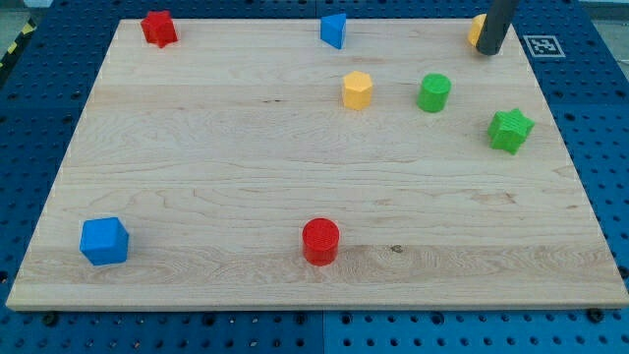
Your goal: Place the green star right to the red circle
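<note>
Camera view. The wooden table [295, 167] fills the frame and carries eight blocks. I have no gripper to open or close; my arm ends in a dark rod, and my tip [486, 52] rests at the upper right of the frame, touching or just overlapping an orange block [476, 29] whose shape is mostly hidden behind the rod.

The green star [510, 130] lies at the right of the frame, below and slightly right of my tip, apart from it. The red circle [320, 241] stands at the lower centre, well apart from the star. The table just right of the red circle is bare, so the target spot is free.

Other blocks: a green cylinder [433, 92] and a yellow hexagon [357, 89] sit left of the star in the upper centre-right; a blue triangle [334, 29] at the top centre; a red star [158, 28] at the upper left; a blue cube [104, 241] at the lower left.

Judgement: the push is not yet begun. The star must travel down and left, so my tip should come behind it at its upper right side. The green cylinder sits near that approach and should be avoided.
</note>
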{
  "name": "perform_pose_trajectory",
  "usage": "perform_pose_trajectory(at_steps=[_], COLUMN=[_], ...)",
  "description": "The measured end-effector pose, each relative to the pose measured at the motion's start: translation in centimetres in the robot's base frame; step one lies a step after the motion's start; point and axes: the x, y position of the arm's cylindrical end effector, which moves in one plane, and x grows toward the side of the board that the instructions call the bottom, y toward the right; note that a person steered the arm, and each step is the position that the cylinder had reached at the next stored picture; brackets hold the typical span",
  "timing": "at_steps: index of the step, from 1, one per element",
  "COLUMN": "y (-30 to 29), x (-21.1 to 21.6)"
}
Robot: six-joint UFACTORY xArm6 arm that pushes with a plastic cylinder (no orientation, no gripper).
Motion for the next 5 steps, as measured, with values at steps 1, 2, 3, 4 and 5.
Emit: perform_pose_trajectory(at_steps=[1,2,3,4,5], y=[0.0,-1.6,-3.2,-3.6,-3.6], x=[-0.1,0.8,3.9,5.7,6.5])
